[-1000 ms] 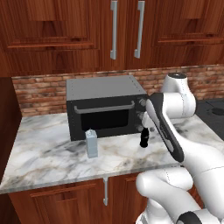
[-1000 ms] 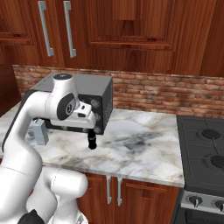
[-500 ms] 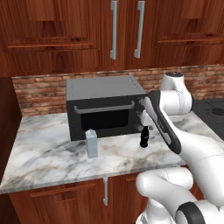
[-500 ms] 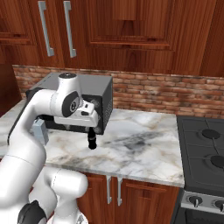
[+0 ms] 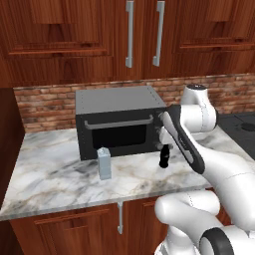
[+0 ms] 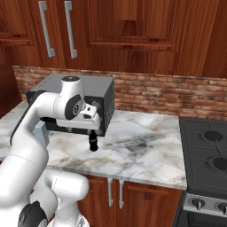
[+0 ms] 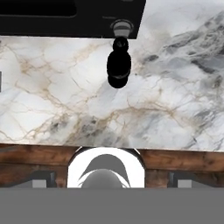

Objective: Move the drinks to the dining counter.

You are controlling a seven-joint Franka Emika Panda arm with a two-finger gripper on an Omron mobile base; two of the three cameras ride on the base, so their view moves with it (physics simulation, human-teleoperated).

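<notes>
The small black bottle (image 5: 163, 156) stands upright on the marble counter just in front of the microwave's right end. From the right base it is the bottle (image 6: 93, 143), and from above it is the bottle (image 7: 119, 66). My gripper (image 5: 163, 142) hangs open short of it, fingers pointing down and apart from it, holding nothing. The hand view has the bottle ahead of the fingertips, not between them. The pale grey-blue carton (image 5: 104, 163) stands to the bottle's left; the arm partly hides the carton (image 6: 41, 133). The dining counter is out of view.
The black microwave (image 5: 119, 122) sits against the brick wall right behind both drinks. Wooden wall cabinets (image 5: 124, 35) hang overhead. A stove (image 6: 208, 150) adjoins the counter on the right. The counter's front edge (image 7: 131, 146) lies close below the hand.
The arm's elbow has swung a little to the right and the hand has edged towards the bottle. Bottle and carton have not moved. The jaws stay open.
</notes>
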